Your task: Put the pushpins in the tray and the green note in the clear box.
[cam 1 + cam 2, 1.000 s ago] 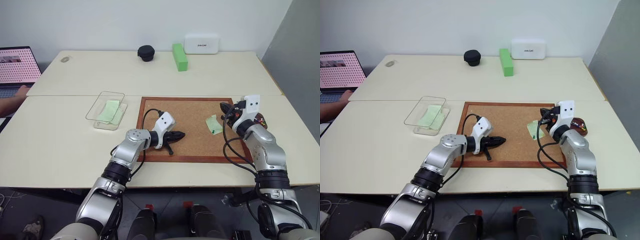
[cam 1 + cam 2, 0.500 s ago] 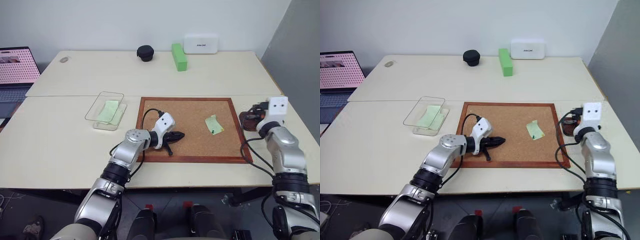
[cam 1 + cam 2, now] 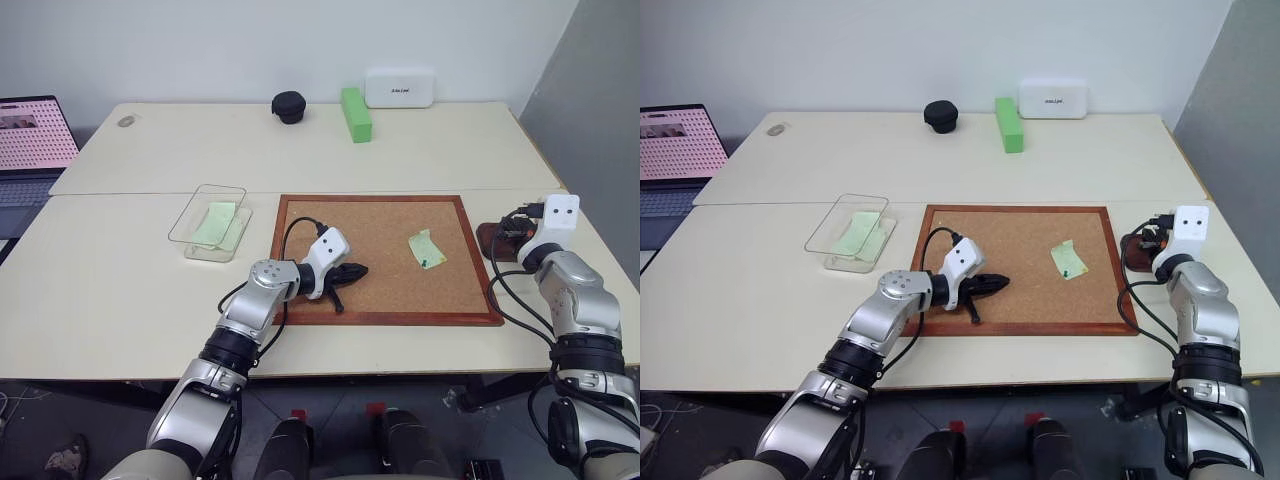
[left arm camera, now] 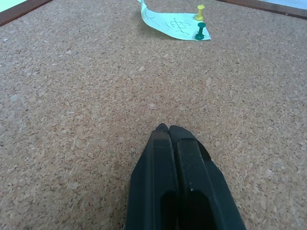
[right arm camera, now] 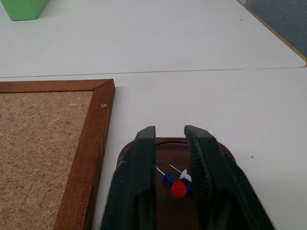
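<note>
Right gripper hovered directly over the dark brown tray, which sat on the table just beside the right edge of the cork board. Its two black fingers stood slightly apart, with nothing pinched between them. Seen through the gap, pushpins lay in the tray: one red, one blue and one white.

Left gripper rested low over the cork near the board's front left part, fingers pressed together, holding nothing.

A green note lay on the right half of the cork board, slightly curled, with a yellow pushpin and a dark green pushpin stuck through the same end.

The clear box sat on the table left of the board, apart from it, with a pale green slip already inside.

At the far side of the table: a black round object, a bright green block and a white case. A laptop stood at the far left.
</note>
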Action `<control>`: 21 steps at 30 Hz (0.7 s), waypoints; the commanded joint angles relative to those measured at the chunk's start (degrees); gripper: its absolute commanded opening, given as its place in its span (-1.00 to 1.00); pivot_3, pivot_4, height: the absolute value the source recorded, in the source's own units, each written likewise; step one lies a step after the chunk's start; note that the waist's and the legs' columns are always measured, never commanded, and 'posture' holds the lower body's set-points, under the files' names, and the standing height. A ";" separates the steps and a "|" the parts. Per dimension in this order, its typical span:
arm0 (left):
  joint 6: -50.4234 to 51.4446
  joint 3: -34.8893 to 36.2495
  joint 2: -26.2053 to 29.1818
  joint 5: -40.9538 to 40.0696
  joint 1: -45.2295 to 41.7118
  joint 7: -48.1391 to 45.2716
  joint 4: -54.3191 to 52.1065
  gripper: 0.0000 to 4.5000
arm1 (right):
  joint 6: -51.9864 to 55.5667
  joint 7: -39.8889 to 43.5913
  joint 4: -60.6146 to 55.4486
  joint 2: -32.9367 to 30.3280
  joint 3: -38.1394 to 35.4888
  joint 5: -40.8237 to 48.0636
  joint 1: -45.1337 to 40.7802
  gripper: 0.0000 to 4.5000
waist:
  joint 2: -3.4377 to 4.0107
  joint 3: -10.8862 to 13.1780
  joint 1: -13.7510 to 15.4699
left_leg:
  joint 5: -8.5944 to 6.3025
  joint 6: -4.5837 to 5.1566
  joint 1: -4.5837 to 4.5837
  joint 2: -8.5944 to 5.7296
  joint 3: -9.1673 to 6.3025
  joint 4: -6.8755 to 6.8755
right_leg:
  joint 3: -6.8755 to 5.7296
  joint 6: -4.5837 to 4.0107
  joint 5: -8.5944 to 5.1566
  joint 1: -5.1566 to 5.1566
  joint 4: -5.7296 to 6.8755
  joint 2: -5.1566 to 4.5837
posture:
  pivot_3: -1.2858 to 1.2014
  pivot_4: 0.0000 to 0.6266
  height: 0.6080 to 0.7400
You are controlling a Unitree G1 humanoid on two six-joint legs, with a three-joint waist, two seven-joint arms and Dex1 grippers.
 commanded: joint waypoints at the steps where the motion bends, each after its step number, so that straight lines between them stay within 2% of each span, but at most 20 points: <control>1: 2.42 -1.97 0.19 1.92 1.94 0.35 2.61 -1.00 | -1.40 0.14 0.22 -0.84 -0.84 0.15 -0.88 -0.14 | 0.00 0.00 0.01 | 0.00 0.00 0.00 0.00 0.00 0.00 | 0.00 0.00 0.00 0.00 0.00 0.00 | 0.03 -0.52 1.00; 5: 2.49 -1.92 0.15 1.86 1.79 0.34 2.57 -1.00 | -2.09 -0.11 0.89 -1.10 -0.92 -0.25 -0.97 0.24 | 0.00 0.00 0.00 | 0.00 0.00 0.00 0.00 0.00 0.00 | 0.00 0.00 0.00 0.00 0.00 0.00 | 0.03 -0.52 1.00; 8: 2.53 -1.94 0.14 1.81 1.69 0.23 2.59 -1.00 | -3.61 0.42 0.69 -1.82 0.15 -1.54 -0.69 0.43 | 0.00 0.00 0.00 | 0.00 0.00 0.00 0.00 0.00 0.00 | 0.00 0.00 0.00 0.00 -0.01 0.00 | 0.03 -0.52 1.00; 10: 2.59 -1.98 0.12 1.79 1.65 0.14 2.56 -1.00 | -5.61 3.70 -1.90 -2.26 2.42 -2.21 0.76 0.61 | 0.00 0.00 -0.01 | 0.00 0.00 0.00 0.00 0.00 0.00 | 0.00 0.00 0.00 0.00 -0.01 0.00 | 0.03 -0.52 1.00; 15: 2.52 -1.85 -0.03 1.81 1.63 0.39 2.51 -1.00 | -5.74 12.00 -8.21 -3.33 6.74 -1.22 4.93 0.61 | 0.00 0.00 -0.02 | 0.00 0.00 0.00 0.01 -0.01 -0.03 | -0.02 0.01 0.00 0.00 -0.03 0.01 | 0.03 -0.52 1.00; 18: 2.72 -1.75 -0.04 1.69 1.77 0.44 2.16 -1.00 | -3.13 17.72 -14.69 -2.23 7.62 3.67 8.12 0.61 | -0.01 0.01 0.00 | 0.00 0.00 -0.02 0.00 -0.01 -0.02 | -0.02 0.01 0.00 0.00 -0.04 0.00 | 0.03 -0.52 1.00; 21: 2.74 -1.71 0.05 1.66 1.80 0.35 2.06 -1.00 | -2.11 18.91 -17.55 -1.73 9.11 4.02 9.84 0.61 | -0.01 0.01 0.04 | 0.00 0.00 -0.02 0.01 -0.02 -0.02 | -0.02 0.02 0.00 0.00 -0.05 0.00 | 0.03 -0.52 1.00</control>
